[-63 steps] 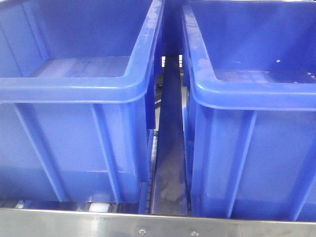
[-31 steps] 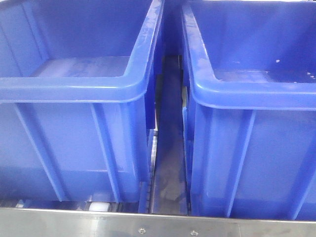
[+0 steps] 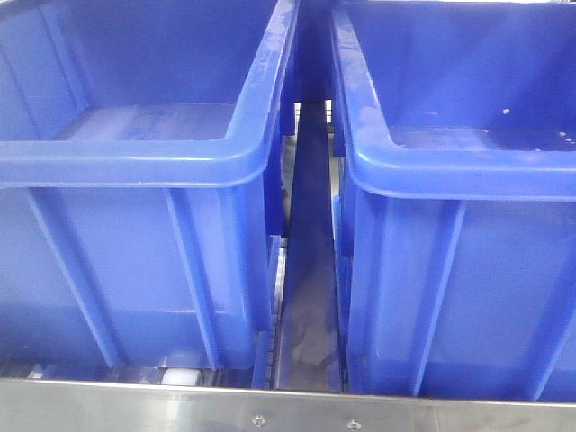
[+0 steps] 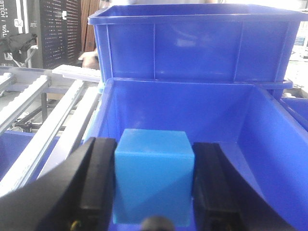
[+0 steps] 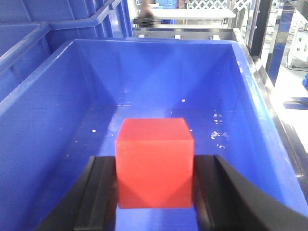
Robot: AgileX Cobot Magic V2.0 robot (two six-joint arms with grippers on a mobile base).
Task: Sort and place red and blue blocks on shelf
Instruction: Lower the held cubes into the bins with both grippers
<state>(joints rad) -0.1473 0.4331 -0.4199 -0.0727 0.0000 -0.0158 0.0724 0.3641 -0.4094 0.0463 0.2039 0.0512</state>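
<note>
In the left wrist view my left gripper [image 4: 154, 185] is shut on the blue block [image 4: 154, 175], a plain light-blue cube held between both black fingers above the inside of a large blue bin [image 4: 269, 144]. In the right wrist view my right gripper [image 5: 155, 185] is shut on the red block [image 5: 154, 161], held over the floor of another blue bin [image 5: 43, 125]. The front view shows both bins, left [image 3: 135, 180] and right [image 3: 468, 189], standing on the shelf, whose steel front lip [image 3: 288, 409] has screws. Neither gripper nor block appears in the front view.
A narrow gap [image 3: 308, 270] with a grey rail separates the two bins. White roller rails [image 4: 57, 130] run to the left of the left bin, and a second blue bin [image 4: 192, 43] stands behind it. White specks [image 5: 219, 134] lie on the right bin's floor.
Something in the gap behind the bins shifted slightly across the front views; the bins and the shelf lip have not moved.
</note>
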